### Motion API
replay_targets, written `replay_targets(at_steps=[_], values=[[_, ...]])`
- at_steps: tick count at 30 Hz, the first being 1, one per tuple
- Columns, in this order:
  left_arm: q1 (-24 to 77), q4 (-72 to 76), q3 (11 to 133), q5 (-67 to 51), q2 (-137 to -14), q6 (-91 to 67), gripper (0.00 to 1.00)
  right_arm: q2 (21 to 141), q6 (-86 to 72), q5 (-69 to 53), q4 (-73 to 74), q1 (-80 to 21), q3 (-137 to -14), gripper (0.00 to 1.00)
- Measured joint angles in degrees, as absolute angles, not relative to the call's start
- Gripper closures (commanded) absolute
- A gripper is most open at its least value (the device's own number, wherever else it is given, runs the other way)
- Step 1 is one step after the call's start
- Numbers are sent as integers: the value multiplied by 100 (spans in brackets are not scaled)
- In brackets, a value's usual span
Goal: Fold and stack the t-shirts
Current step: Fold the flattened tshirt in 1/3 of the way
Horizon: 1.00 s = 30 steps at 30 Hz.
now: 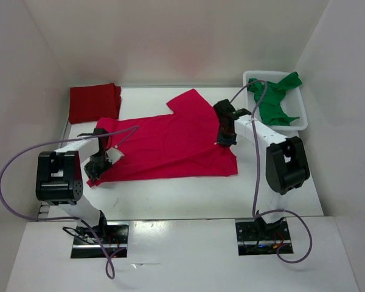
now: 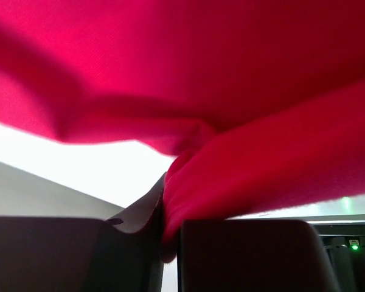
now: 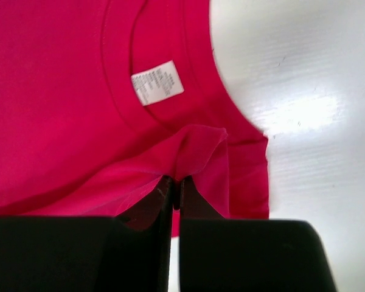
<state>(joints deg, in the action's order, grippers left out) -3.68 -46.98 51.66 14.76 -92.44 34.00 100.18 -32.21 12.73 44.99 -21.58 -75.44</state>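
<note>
Crimson t-shirt (image 1: 170, 143) is lying spread on the bench (image 1: 170, 194); left jaws are pinching its near-left corner, right jaws are clenching a fold beside the collar

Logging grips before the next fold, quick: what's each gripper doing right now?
Left gripper: closed, pinching the crimson t-shirt.
Right gripper: closed, pinching the crimson t-shirt too.

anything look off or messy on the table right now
The green t-shirt is crumpled and spills over the rim of the white basket at the far right. The crimson t-shirt lies unfolded, its edges bunched where the left gripper and right gripper pinch it. The dark red t-shirt sits neatly folded.
</note>
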Motion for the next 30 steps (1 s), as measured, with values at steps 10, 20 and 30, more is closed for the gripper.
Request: replay_targets(at_steps=[10, 20, 30], values=[[-478, -4755, 5395, 1466, -9596, 3212, 77, 10718, -2832, 1247, 4333, -2051, -8285, 95], [-1157, -4748, 6237, 1452, -9480, 2932, 48, 11664, -2670, 1356, 4289, -1944, -9078, 32], [-624, -4676, 5767, 1479, -7461, 4042, 39, 9391, -3264, 1184, 4185, -1809, -7443, 15]])
